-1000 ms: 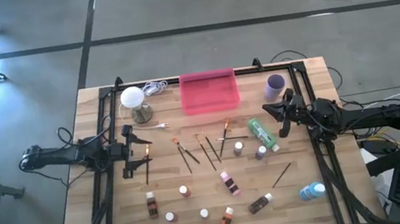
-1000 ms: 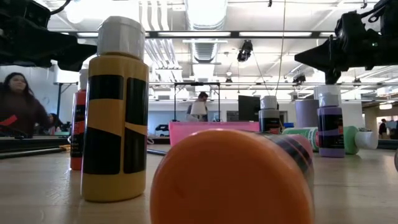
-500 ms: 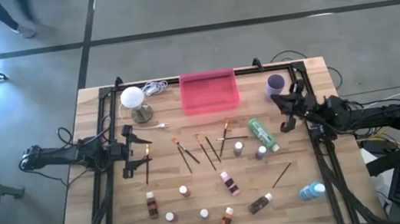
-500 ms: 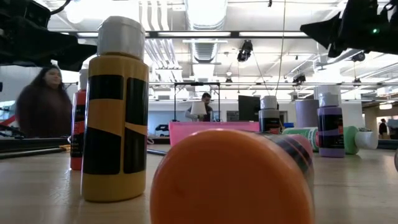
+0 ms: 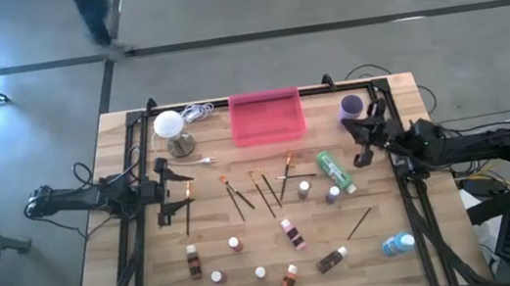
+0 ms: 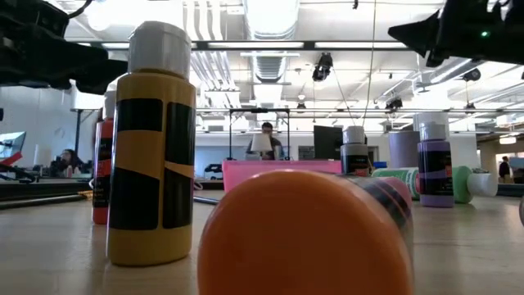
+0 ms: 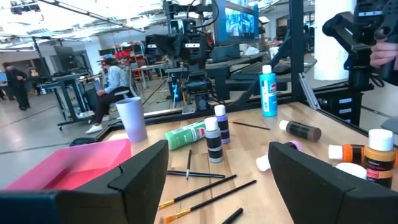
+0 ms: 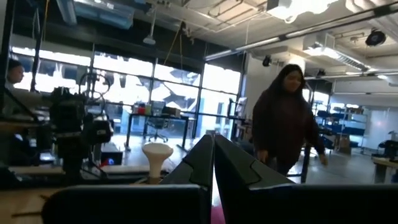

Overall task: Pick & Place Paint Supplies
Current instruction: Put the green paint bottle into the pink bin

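The wooden counter (image 5: 400, 272) carries everything, and judged from how things lie now the task looks hardly begun: the pink tray (image 5: 267, 119) at the far edge appears to hold nothing, while every paint supply in sight lies loose on the boards. Beside the tray stand the white globe lamp (image 5: 169, 125) and a purple cup (image 5: 352, 105), neither of them part of the job. The left claw (image 5: 173, 191) hangs over the left side of the counter with its fingers spread wide and nothing between them; the right claw (image 5: 361, 141) is raised near the cup at the far right, its fingers pressed together on nothing. Of the supplies, the green bottle (image 5: 331, 170) lies on its side right of centre, and the blue bottle (image 5: 398, 243) lies near the front right corner. The small white-capped bottles (image 5: 293, 233) are scattered over the near half, some upright and some tipped over, with one yellow and black bottle (image 6: 151, 147) standing close to the low camera. The thin paintbrushes (image 5: 261, 191) lie fanned in the middle, just in front of the tray, with one more brush (image 5: 359, 221) farther right. All of it seemingly remains to be picked up and placed.
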Available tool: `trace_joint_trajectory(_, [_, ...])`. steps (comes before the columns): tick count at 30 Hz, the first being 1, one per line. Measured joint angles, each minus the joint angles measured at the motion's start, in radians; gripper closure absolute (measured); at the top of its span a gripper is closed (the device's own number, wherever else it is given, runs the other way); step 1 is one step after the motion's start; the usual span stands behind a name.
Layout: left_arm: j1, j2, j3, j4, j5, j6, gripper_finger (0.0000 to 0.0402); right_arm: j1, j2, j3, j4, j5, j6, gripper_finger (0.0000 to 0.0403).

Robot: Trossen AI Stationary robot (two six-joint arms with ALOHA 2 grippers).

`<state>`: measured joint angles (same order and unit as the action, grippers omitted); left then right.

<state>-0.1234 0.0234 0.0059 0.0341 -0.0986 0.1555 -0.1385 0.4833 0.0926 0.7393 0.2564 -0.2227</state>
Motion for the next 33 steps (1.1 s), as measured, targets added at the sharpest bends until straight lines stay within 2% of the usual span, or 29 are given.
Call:
trace_joint_trajectory(2, [0.000,0.000,0.000,0.000,0.000,0.000,0.0119,-0.005,0.068,0.020,0.010,0.009,-0.019,0.0394])
trace_joint_trajectory(9, [0.000,0.000,0.000,-0.001,-0.001,-0.001,0.0119,-0.012,0.243,0.052,-0.012,0.012,0.093,0.0382])
trace_joint_trajectory(14, [0.000,0.000,0.000,-0.001,-0.002,-0.001,0.0119,-0.012,0.269,0.068,-0.032,0.029,0.167,0.0343])
trace_joint_trajectory(18, [0.000,0.000,0.000,-0.001,-0.004,-0.002,0.0119,-0.012,0.222,0.096,-0.134,0.031,0.182,0.0302])
trace_joint_trajectory(21, [0.000,0.000,0.000,-0.002,-0.004,-0.002,0.0119,-0.012,0.180,0.139,-0.327,0.033,0.229,0.0275])
trace_joint_trajectory(25, [0.000,0.000,0.000,-0.002,-0.004,-0.002,0.0119,-0.009,0.153,0.254,-0.699,0.034,0.408,0.0255])
trace_joint_trajectory(28, [0.000,0.000,0.000,-0.002,-0.004,-0.002,0.0119,0.008,0.161,0.362,-0.987,0.034,0.517,0.0254])
trace_joint_trajectory(33, [0.000,0.000,0.000,-0.002,-0.004,-0.002,0.0119,0.039,0.195,0.515,-1.277,0.034,0.577,0.0271])
